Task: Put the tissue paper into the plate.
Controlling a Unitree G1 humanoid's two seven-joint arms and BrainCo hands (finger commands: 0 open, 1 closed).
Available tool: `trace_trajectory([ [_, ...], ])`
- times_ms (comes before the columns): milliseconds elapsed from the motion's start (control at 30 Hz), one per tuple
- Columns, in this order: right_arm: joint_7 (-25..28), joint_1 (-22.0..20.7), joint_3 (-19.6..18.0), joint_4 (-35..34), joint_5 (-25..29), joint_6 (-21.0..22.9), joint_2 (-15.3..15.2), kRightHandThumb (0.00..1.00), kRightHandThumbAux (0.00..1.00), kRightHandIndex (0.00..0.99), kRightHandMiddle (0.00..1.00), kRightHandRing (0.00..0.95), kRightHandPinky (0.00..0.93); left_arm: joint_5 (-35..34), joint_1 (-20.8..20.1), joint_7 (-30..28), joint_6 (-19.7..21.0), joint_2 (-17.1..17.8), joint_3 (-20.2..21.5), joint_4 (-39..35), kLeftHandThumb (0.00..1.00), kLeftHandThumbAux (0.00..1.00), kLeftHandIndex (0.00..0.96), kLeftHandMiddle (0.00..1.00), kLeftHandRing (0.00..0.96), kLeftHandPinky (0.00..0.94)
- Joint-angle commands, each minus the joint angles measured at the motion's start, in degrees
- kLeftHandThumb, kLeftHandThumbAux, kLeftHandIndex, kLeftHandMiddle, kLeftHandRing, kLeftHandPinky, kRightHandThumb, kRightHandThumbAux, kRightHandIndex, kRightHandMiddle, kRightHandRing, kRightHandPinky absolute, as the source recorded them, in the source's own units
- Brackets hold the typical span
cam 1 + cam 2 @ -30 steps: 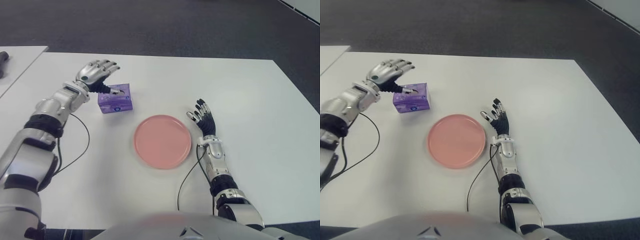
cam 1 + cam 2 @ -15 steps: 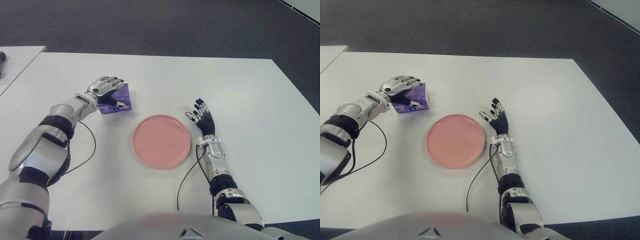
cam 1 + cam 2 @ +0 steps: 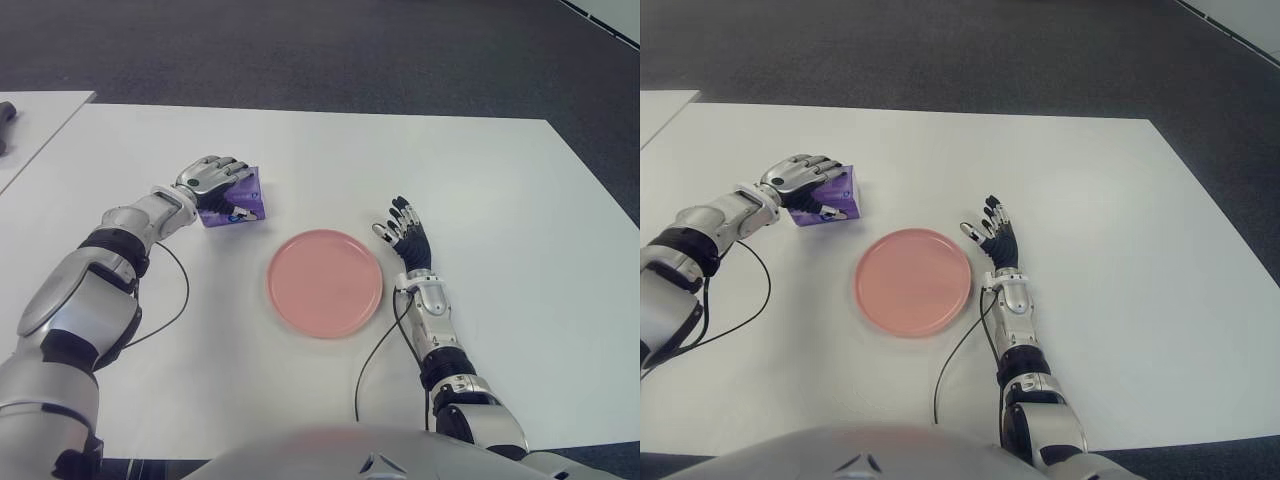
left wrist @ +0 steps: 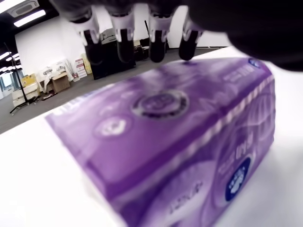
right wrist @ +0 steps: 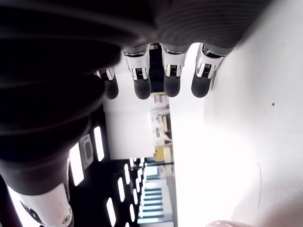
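Observation:
A purple tissue pack (image 3: 246, 201) sits on the white table (image 3: 500, 200), left of and behind the empty pink plate (image 3: 325, 282). My left hand (image 3: 234, 190) covers the pack. Its fingers reach open over the top and the thumb presses the near face, and the pack sits flat on the table, not yet grasped. In the left wrist view the pack (image 4: 180, 142) fills the frame with the fingertips (image 4: 124, 45) reaching over its far edge. My right hand (image 3: 403, 232) shows just right of the plate, fingers spread, holding nothing.
A black cable (image 3: 178, 290) loops on the table from the left arm, and another cable (image 3: 372, 350) runs by the plate's right side. A second table (image 3: 40, 115) with a dark object (image 3: 5, 112) stands at the far left. Dark carpet lies beyond.
One second ago my left hand hovered open above the pack. It has since come down and its fingers are still open over the pack. The right hand has not moved.

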Motion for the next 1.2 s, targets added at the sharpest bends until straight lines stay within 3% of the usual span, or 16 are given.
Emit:
trace_trajectory([
  [33,0.19,2.85,-0.62,5.25,0.44,3.98,0.06,0.105,0.741,0.003,0.017,0.016,0.066,-0.14,-0.03,-0.71,0.56,-0.32,-1.12,1.17,0.120,0.136,0.000,0.000,0.000,0.000],
  [467,0.55,2.49,-0.94,7.03,0.13,2.54,-0.44,0.107,0.710,0.010,0.051,0.055,0.113,0.17,0.14,0.01,2.03,-0.61,-2.21,1.67,0.134,0.136,0.000,0.000,0.000,0.000],
  [800,1.12,2.59,-0.91,7.50,0.01,1.62,-0.80,0.076,0.716,0.010,0.057,0.052,0.083,0.63,-0.36,2.22,3.89,-0.48,-3.55,1.92,0.128,0.143,0.000,0.000,0.000,0.000],
  [1200,1.53,2.74,-1.40,7.71,0.58,0.16,-0.37,0.063,0.732,0.016,0.062,0.057,0.090,4.98,-1.53,10.91,8.41,-0.01,-8.04,2.90,0.134,0.158,0.000,0.000,0.000,0.000],
])
